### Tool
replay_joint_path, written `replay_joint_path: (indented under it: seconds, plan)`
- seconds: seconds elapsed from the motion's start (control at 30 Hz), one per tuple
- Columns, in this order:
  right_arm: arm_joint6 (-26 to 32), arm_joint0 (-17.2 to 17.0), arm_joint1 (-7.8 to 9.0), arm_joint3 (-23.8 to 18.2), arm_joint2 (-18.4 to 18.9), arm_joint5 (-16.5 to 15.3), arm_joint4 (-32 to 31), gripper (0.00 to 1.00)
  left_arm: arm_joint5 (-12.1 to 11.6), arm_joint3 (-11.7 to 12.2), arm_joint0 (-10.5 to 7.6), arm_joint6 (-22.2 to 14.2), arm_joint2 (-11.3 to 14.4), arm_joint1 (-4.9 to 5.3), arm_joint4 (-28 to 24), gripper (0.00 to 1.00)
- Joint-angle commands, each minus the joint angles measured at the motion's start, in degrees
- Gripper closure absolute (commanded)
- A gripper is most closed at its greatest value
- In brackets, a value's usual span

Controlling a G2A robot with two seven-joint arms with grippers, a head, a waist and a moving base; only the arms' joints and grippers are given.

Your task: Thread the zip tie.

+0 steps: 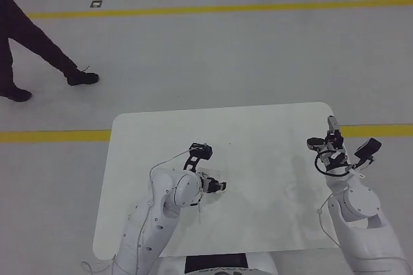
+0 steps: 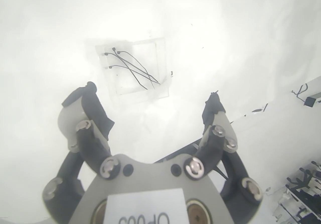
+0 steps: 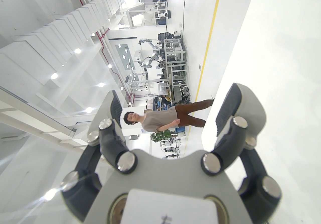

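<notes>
Several black zip ties lie crossed in a small clear tray on the white table. My left gripper hovers above the table just short of the tray, open, with nothing between its black-tipped fingers. From above, the left gripper is left of the table's middle. My right gripper is open and empty, raised and pointing out sideways into the room. In the top view the right gripper stands by the table's right edge, far from the tray.
The table's right edge runs close beside the right arm. The table's front edge lies some way from the left gripper. A yellow floor line runs behind the table.
</notes>
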Motion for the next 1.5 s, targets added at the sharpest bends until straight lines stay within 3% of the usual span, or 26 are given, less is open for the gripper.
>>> replay_joint_path:
  seconds: [0.0, 0.1, 0.17, 0.27, 0.47, 0.7, 1.17, 1.47]
  plan:
    - [0.0, 0.0, 0.0, 0.0, 0.0, 0.0, 0.0, 0.0, 0.0, -0.4, 0.0, -0.3, 0.6, 0.1, 0.2, 0.0]
    - [0.0, 0.0, 0.0, 0.0, 0.0, 0.0, 0.0, 0.0, 0.9, -0.6, -0.07, -0.5, 0.8, 0.31, 0.8, 0.27]
    - [0.0, 0.0, 0.0, 0.0, 0.0, 0.0, 0.0, 0.0, 1.1, -0.6, -0.17, -0.6, 1.0, 0.42, 0.7, 0.53]
    - [0.0, 0.0, 0.0, 0.0, 0.0, 0.0, 0.0, 0.0, 1.4, -0.5, -0.42, -0.8, 1.3, 0.6, 0.7, 0.71]
    - [0.0, 0.0, 0.0, 0.0, 0.0, 0.0, 0.0, 0.0, 1.9, 0.4, -1.24, -1.1, 2.5, 0.81, 1.1, 0.71]
    - [0.0, 0.0, 0.0, 0.0, 0.0, 0.0, 0.0, 0.0, 4.3, 5.1, -3.5, 0.1, 4.3, 0.75, 1.7, 0.82]
    - [0.0, 0.0, 0.0, 0.0, 0.0, 0.0, 0.0, 0.0, 7.8, 11.2, -7.33, 0.7, 7.5, 0.5, 2.4, 0.82]
    - [0.0, 0.0, 0.0, 0.0, 0.0, 0.0, 0.0, 0.0, 8.6, 15.1, -9.44, 1.9, 8.6, 0.3, 0.8, 0.83]
